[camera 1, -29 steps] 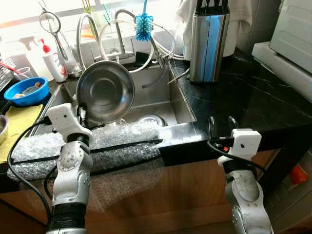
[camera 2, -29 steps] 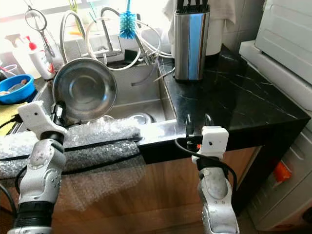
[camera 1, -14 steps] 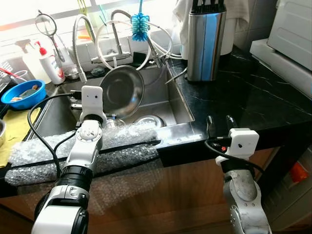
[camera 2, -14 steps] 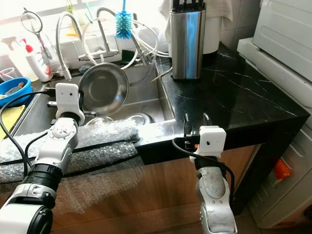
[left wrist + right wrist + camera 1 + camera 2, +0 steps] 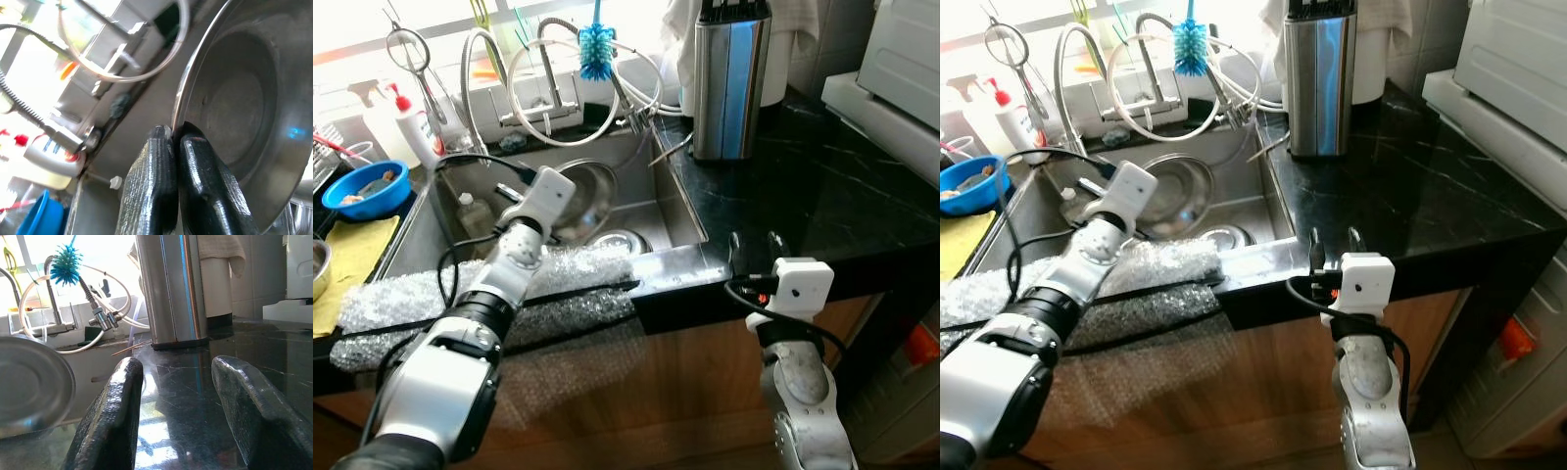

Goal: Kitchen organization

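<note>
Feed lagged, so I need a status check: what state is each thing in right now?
Left gripper: jaws shut on the steel bowl's rim.
Steel bowl: tilted, down inside the sink.
Right gripper: jaws open, holding nothing, at the black counter edge.
Knife block: upright on the counter.
Blue bowl: upright, something in it.

Blown-out daylight from window (image 5: 401, 29); glare on counter (image 5: 822, 196); wrist views soft

A home kitchen

A steel sink (image 5: 646, 211) is set in a black counter (image 5: 803, 186); taps (image 5: 548, 78) behind it; knife block (image 5: 729, 83) just right.
</note>
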